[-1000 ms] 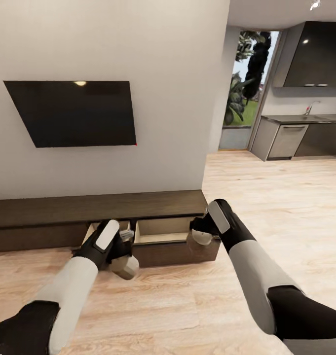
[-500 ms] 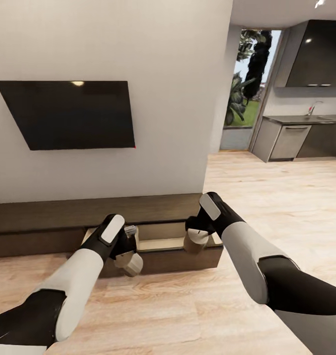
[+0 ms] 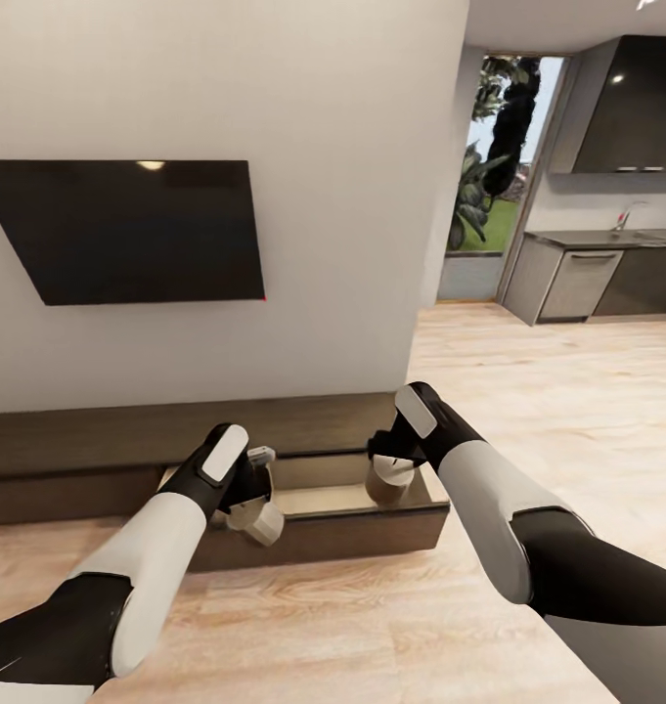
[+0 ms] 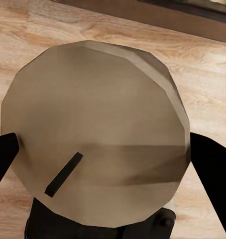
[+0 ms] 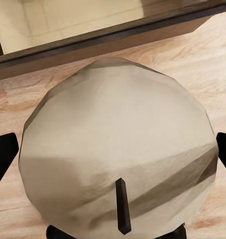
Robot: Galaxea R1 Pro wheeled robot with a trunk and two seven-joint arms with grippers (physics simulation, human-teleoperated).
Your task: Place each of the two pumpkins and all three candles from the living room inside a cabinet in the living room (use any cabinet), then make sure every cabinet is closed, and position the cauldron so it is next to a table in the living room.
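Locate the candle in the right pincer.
In the head view the right pincer holds the candle just right of centre, in front of the right end of the cabinet's open drawer, with the second candle to its left.

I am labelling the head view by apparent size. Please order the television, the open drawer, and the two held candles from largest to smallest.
1. Television.
2. Open drawer of the cabinet.
3. Candle in the left gripper and candle in the right gripper: they look alike, so no ranking.

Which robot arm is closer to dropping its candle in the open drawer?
Probably the right. The right gripper holds its candle in front of the open drawer of the cabinet; the left gripper holds its candle farther from the drawer.
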